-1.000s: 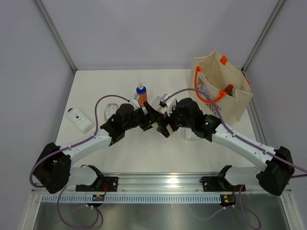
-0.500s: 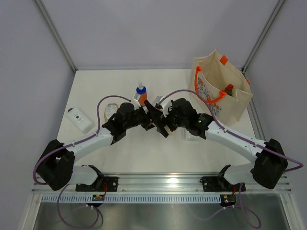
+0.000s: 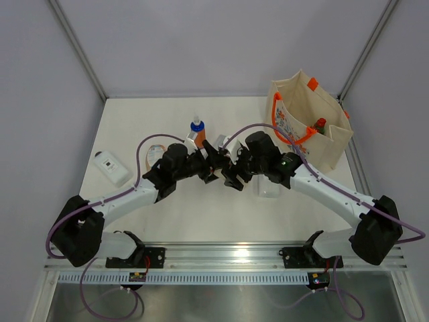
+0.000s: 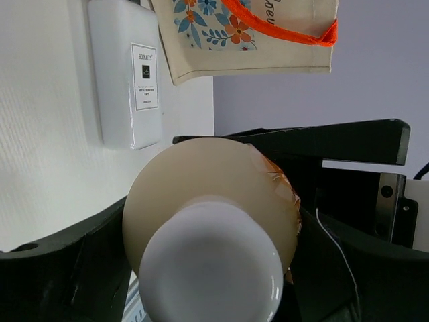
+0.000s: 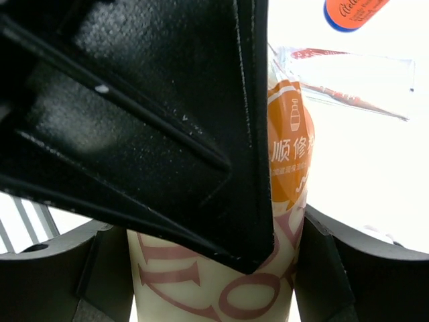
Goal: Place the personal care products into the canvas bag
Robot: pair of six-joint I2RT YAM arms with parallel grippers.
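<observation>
Left wrist view: glossy round peach tube (image 4: 221, 181), white-capped, tight in left gripper (image 4: 211, 228); right gripper (image 5: 213, 261) around it, contact unclear.

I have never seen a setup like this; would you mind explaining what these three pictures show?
Two robot arms are bolted at the near edge of a table. One picture looks down from above; the other two come from a camera on each wrist. The left tool holds a cream bottle; the right tool straddles the same bottle, grip unclear. On it are an orange bottle with a blue cap, a flat white bottle and the canvas bag, a red-capped bottle inside it.
</observation>
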